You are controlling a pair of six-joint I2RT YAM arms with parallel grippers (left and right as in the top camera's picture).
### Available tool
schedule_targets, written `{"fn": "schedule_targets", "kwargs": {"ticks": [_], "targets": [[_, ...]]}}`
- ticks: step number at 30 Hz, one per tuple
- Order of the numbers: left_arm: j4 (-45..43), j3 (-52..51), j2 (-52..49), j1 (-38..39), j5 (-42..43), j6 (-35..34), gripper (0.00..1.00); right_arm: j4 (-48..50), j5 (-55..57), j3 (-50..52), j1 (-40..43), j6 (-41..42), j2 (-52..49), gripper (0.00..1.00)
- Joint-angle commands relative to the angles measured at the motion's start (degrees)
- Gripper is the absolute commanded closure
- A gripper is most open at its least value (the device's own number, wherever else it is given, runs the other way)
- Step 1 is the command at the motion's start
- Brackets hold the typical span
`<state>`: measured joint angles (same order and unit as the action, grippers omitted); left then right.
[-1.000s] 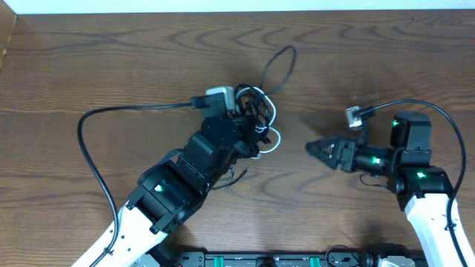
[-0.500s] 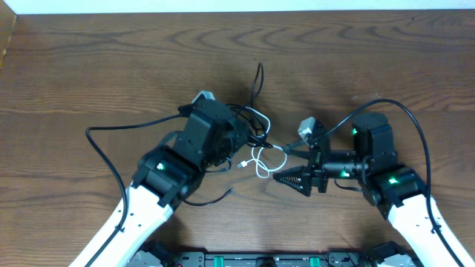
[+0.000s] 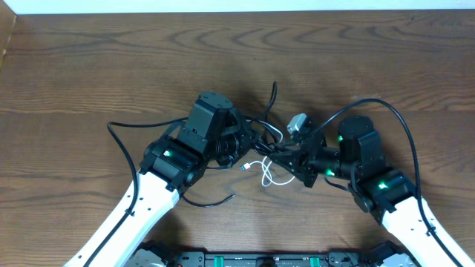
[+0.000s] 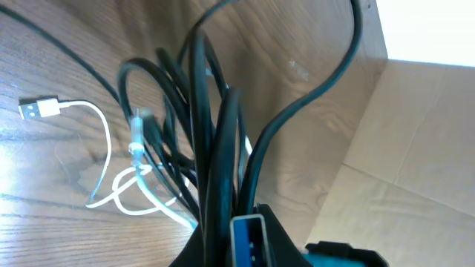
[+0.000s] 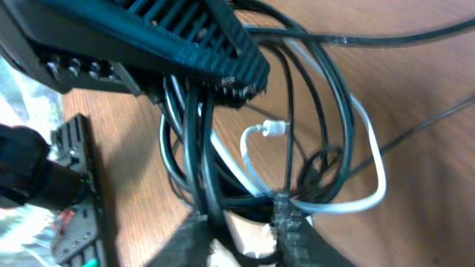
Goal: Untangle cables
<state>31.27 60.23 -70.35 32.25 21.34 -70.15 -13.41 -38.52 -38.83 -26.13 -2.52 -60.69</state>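
Observation:
The cables form one tangle at the middle of the table. The black cables [image 3: 257, 130] [image 4: 200, 111] [image 5: 199, 148] are bunched in loops, and one black loop sticks up toward the back. My left gripper [image 3: 247, 141] [image 4: 231, 233] is shut on that black bunch, with a blue-tongued plug [image 4: 249, 241] beside its fingers. The white cable [image 3: 266, 172] [image 4: 104, 141] [image 5: 371, 178] loops out of the tangle onto the wood, its plug lying free. My right gripper [image 3: 282, 154] [image 5: 245, 222] has come in from the right. Its jaws are drawn narrow on black strands at their tips, where the white cable crosses.
Thick black arm wires arc out at the left [image 3: 119, 144] and right [image 3: 401, 122]. A loose black cable end [image 3: 215, 199] lies near the front. A cardboard wall [image 4: 415, 148] stands past the table's edge. The two arms nearly touch over the tangle.
My right gripper has swung left from open table into the tangle and narrowed its jaws. My left gripper has carried the black bunch a little right and toward the front.

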Motion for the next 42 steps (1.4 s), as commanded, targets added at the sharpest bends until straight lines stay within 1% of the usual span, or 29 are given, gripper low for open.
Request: {"fn": "schedule_targets", "kwargs": {"ticks": [1,3,5,7,10,11,14,16,18,21,27,29,31,33,34,37,39,42], "targets": [[-0.26,-0.13,0.37,-0.11,2.43,-0.46,0.92,-1.16,-0.94,-0.44,-1.62,1.25,0.46,0.91],[-0.24,-0.11,0.37,-0.11,2.38,-0.26,0.92,-2.05,-5.44,-0.44,-1.62,1.18,0.46,0.99],[-0.24,-0.11,0.37,-0.11,1.03,1.97,0.92,-2.16,-11.78,-0.44,-1.27,1.11,0.48,0.99],[-0.13,-0.13,0.37,-0.11,-1.75,6.03,0.92,-1.90,-18.10,-0.46,-0.31,-0.20,0.59,0.99],[0.85,-0.13,0.37,-0.11,-6.19,12.31,0.92,-0.39,-26.27,-0.50,3.32,-0.46,1.68,0.99],[2.27,-0.13,0.37,-0.09,-9.09,15.65,0.92,1.03,-29.40,-0.50,6.78,0.72,2.89,0.99],[5.09,-0.13,0.37,-0.11,-11.78,20.41,0.92,2.19,-29.46,-0.52,13.92,3.39,5.51,0.99],[6.25,-0.13,0.37,-0.09,-11.72,23.02,0.92,2.34,-28.59,-0.52,18.84,4.63,7.43,0.99],[6.95,-0.13,0.37,-0.09,-10.93,25.75,0.92,2.21,-25.81,-0.50,22.95,6.67,9.01,0.99],[6.56,-0.13,0.37,-0.09,-6.49,29.88,0.92,1.60,-21.73,-0.50,26.95,8.07,10.34,0.99],[1.70,-0.13,0.37,-0.09,5.99,38.86,0.92,-2.03,-21.68,-0.50,26.93,8.04,10.01,0.99],[0.26,-0.11,0.37,-0.09,6.56,38.64,0.92,-4.15,-24.06,-0.48,26.03,8.02,9.77,0.98],[-1.03,-0.13,0.37,-0.09,6.51,36.94,0.92,-6.78,-26.45,-0.48,24.79,7.28,9.68,0.91],[-2.10,-0.13,0.37,-0.09,6.49,33.86,0.92,-9.99,-27.93,-0.48,22.95,4.22,9.68,0.86],[-2.62,-0.13,0.37,-0.09,6.49,31.52,0.92,-11.61,-27.85,-0.48,21.84,2.73,9.68,0.82],[-3.80,-0.13,0.37,-0.09,6.51,26.21,0.92,-15.08,-26.08,-0.42,17.79,-2.43,9.66,0.74],[-3.93,-0.11,0.37,-0.09,6.51,24.39,0.92,-15.32,-20.39,-0.39,13.99,-2.45,9.68,0.68],[-3.93,-0.13,0.37,-0.09,6.51,20.90,0.92,-15.15,-18.84,-0.39,11.45,-2.43,9.68,0.67]]}}
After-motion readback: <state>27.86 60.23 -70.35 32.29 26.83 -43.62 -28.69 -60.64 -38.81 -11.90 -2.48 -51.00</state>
